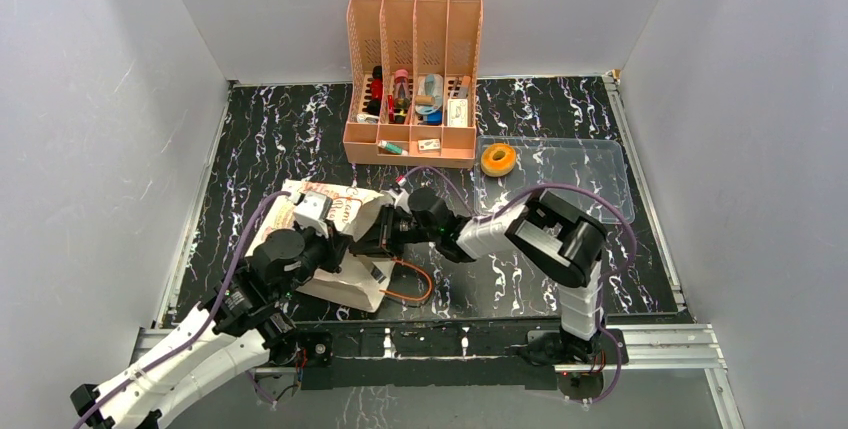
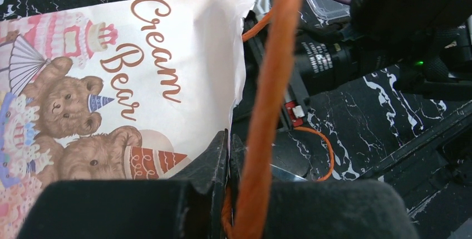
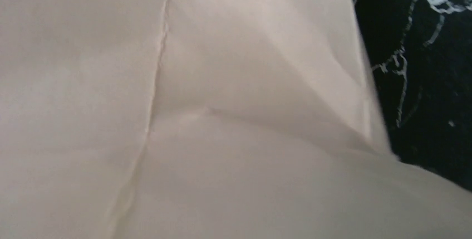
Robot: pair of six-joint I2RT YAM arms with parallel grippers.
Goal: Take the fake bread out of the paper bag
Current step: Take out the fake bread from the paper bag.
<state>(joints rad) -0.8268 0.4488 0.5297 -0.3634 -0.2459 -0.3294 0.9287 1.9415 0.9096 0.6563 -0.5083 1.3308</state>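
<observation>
The paper bag (image 1: 352,287) lies on its side on the black marble table, left of centre, its mouth facing right. Its bear picture and the words "Cream Bear" show in the left wrist view (image 2: 139,72). My left gripper (image 2: 229,158) is shut on the bag's mouth edge together with an orange cord handle (image 2: 273,83). My right gripper (image 1: 383,231) reaches into the bag's mouth, and its fingers are hidden by paper. The right wrist view shows the bag's cream paper and some of the black table. One golden-brown bread ring (image 1: 497,159) lies in the clear tray. The other breads are hidden.
A clear plastic tray (image 1: 585,177) lies at the right rear. A peach desk organiser (image 1: 412,19) with small items stands at the back centre. The second orange handle (image 1: 418,289) loops on the table to the right of the bag. White walls surround the table.
</observation>
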